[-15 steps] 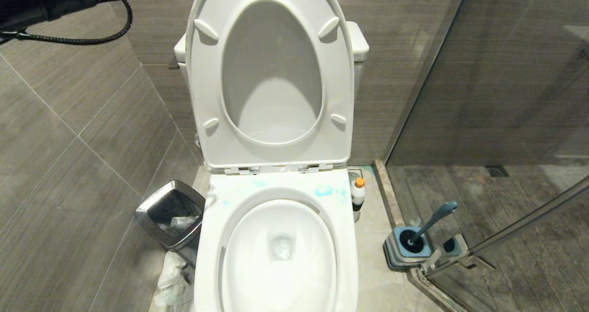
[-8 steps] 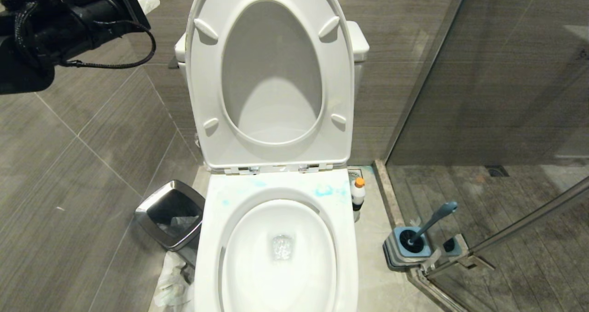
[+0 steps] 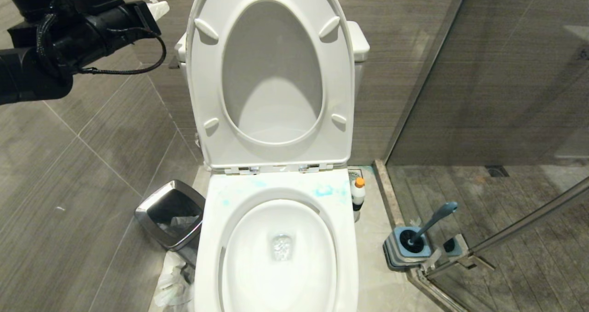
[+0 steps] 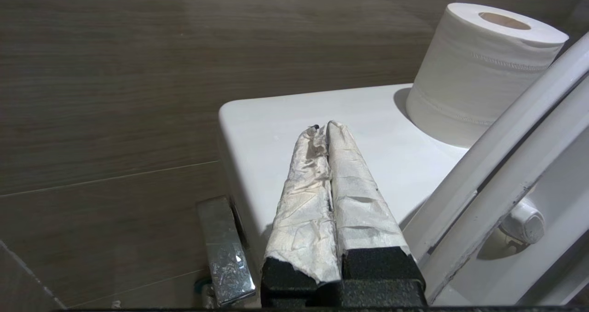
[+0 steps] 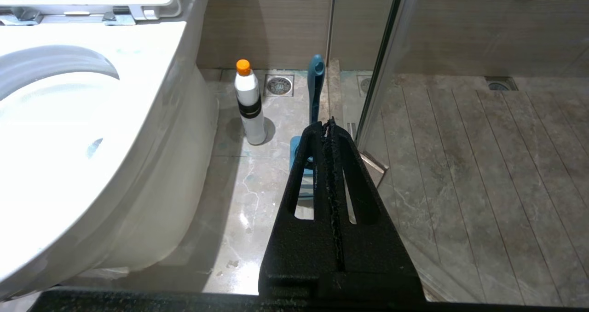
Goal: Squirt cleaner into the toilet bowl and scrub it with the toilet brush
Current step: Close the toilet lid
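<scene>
The white toilet bowl (image 3: 214, 257) fills the lower middle of the head view, with blue smears on its back rim; it also shows in the right wrist view (image 5: 92, 132). The cleaner (image 3: 357, 194), white with an orange cap, stands on the floor right of the bowl (image 5: 249, 102). The toilet brush (image 3: 432, 222) sits in its square base further right (image 5: 315, 84). My left gripper (image 3: 158, 8), its fingers wrapped in white, is shut and empty over the cistern's left corner (image 4: 324, 128). My right gripper (image 5: 329, 121) is shut and empty, low above the floor, short of the brush.
The seat and lid (image 3: 271, 72) stand raised. A toilet roll (image 4: 478, 68) sits on the cistern (image 4: 285, 118), with a chrome flush lever (image 4: 225, 252) on its side. A steel bin (image 3: 170, 213) and crumpled paper (image 3: 175, 280) lie left of the bowl. The glass shower door (image 3: 506, 95) closes off the right.
My left arm has come further into the head view from the top left, moving right and down toward the cistern. Everything else has stayed put.
</scene>
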Available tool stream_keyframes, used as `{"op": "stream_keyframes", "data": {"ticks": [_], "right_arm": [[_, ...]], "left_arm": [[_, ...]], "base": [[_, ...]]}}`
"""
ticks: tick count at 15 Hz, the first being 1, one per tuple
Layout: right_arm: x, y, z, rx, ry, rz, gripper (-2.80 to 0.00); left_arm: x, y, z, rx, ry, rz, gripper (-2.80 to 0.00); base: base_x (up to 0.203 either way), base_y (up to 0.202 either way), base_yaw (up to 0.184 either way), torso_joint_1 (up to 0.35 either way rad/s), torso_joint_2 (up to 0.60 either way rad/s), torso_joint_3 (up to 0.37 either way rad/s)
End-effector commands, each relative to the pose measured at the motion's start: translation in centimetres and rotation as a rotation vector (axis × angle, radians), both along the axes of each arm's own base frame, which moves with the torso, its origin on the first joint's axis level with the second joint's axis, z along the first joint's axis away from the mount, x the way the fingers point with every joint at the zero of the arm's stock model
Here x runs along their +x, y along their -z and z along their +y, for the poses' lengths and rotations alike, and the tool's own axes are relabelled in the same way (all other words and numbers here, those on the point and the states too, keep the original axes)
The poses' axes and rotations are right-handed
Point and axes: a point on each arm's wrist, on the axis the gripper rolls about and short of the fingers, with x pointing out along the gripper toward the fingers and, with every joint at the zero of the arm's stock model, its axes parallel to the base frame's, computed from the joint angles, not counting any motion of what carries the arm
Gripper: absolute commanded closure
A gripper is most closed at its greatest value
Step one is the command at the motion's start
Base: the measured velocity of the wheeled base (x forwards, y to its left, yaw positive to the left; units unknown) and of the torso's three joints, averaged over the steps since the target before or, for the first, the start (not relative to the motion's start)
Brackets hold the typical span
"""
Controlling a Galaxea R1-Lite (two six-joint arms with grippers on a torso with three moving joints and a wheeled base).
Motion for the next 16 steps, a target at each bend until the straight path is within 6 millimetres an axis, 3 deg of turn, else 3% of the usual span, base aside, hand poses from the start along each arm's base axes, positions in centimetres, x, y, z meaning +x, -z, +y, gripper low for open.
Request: {"op": "stream_keyframes", "data": {"ticks": [1,5,16], "right_arm": [[0.2,0.5,0.0,0.0,0.0,0.019,0.0],[0.2,0.6,0.0,0.0,0.0,0.02,0.0],[0.2,0.6,0.0,0.0,0.0,0.02,0.0]], "left_arm": [[0.3,0.3,-0.4,0.001,0.013,0.003,0.0],[1.1,1.3,-1.5,0.015,0.039,-0.002,0.0],[2.6,3.0,-2.0,0.052,0.035,-0.001,0.0]], "base": [[0.0,0.0,0.0,0.0,0.0,0.0],[0.0,0.0,0.0,0.0,0.0,0.0],[0.0,0.0,0.0,0.0,0.0,0.0]]}}
